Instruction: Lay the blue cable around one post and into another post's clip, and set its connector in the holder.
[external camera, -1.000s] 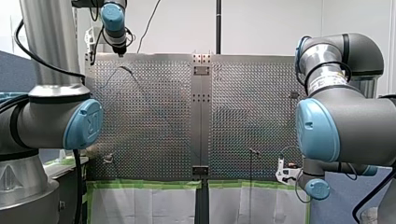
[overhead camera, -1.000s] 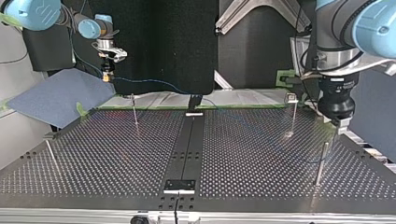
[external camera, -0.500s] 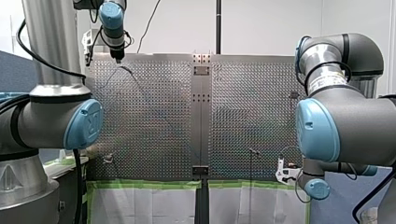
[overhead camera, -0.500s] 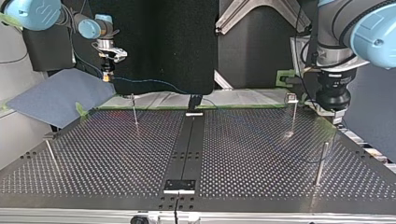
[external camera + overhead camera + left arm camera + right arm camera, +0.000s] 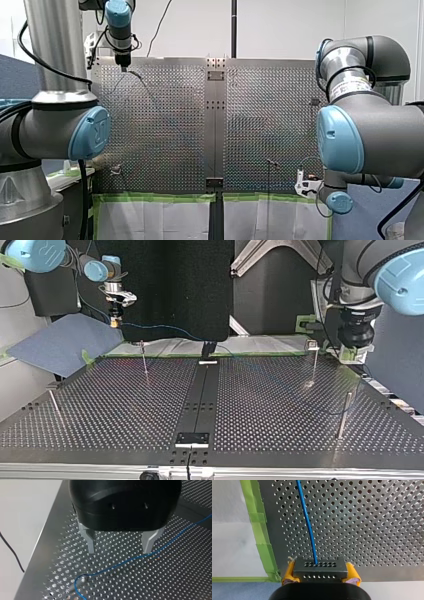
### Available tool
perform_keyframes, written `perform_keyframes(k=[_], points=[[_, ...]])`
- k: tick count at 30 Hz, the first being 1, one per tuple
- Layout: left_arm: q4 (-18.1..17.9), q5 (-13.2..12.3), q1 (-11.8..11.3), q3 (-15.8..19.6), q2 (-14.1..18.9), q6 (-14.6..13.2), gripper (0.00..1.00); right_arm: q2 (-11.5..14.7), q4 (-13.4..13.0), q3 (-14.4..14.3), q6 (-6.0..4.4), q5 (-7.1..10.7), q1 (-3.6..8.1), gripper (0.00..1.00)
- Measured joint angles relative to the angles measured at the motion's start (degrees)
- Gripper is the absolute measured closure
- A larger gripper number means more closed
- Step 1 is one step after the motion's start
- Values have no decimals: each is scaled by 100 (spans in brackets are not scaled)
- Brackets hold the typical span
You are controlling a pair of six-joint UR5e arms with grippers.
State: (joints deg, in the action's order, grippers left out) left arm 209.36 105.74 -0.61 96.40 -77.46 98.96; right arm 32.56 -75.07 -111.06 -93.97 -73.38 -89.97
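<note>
A white wall (image 5: 285, 27) fills the front view's top; the perforated steel bench (image 5: 165, 125) spans its middle, with green tape (image 5: 155, 197) along the lower edge; my left gripper (image 5: 119, 551) hangs, fingers spread wide, above the blue cable (image 5: 130, 559); my right gripper (image 5: 321, 574) clamps the connector (image 5: 320, 566) at the top view's upper left.

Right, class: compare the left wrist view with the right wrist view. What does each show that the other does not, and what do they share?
Only the left wrist view: my left gripper, its metal fingers open and empty above the table, and the blue cable bending at a metal post.
Only the right wrist view: my right gripper, its yellow pads shut on the connector, and green tape along the table's edge.
Both: the blue cable and the perforated table.
</note>
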Motion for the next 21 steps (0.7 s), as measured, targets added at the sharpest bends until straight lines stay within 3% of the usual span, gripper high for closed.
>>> perform_keyframes(k=[21], points=[[72,34,-1,0,1,2,9,1,8,-1,9,23,-17,100]])
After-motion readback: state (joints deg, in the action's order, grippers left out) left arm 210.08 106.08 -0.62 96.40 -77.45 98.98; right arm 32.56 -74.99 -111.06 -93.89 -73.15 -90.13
